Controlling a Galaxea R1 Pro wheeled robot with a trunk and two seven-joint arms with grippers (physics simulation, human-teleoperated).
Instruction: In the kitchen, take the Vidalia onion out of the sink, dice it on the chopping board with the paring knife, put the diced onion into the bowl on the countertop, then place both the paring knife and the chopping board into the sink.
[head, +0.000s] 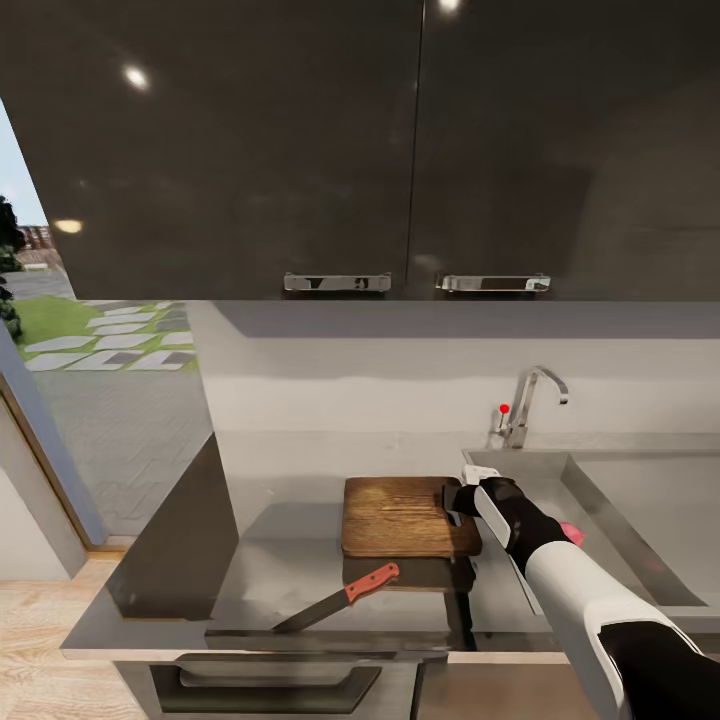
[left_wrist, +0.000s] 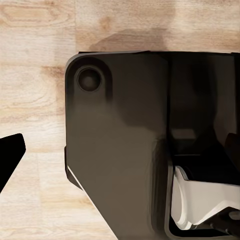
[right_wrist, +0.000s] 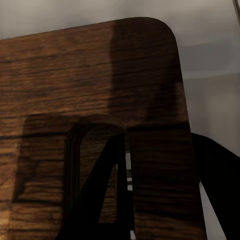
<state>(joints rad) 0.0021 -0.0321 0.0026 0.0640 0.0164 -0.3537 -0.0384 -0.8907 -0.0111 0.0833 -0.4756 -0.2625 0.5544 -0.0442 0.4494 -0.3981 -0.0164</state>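
Note:
The brown chopping board (head: 400, 515) is on the glossy grey countertop (head: 290, 560), just left of the sink (head: 640, 520). My right gripper (head: 455, 497) is at the board's right short edge. In the right wrist view that gripper (right_wrist: 157, 150) is shut on the strip of chopping board (right_wrist: 90, 75) beside the handle slot, one finger in the slot and one outside the edge. A dark band under the board suggests it is slightly raised. The paring knife (head: 345, 597) lies near the counter's front edge. The pinkish Vidalia onion (head: 573, 533) peeks from behind my forearm in the sink. The bowl is out of view.
A chrome faucet (head: 527, 405) with a red knob stands behind the sink. Black upper cabinets (head: 400, 150) hang above. A drawer handle (head: 270, 690) is below the counter's front edge. The left wrist view looks down at wood floor (left_wrist: 35, 50) and the robot's dark base (left_wrist: 130, 150), with one black fingertip (left_wrist: 10, 150).

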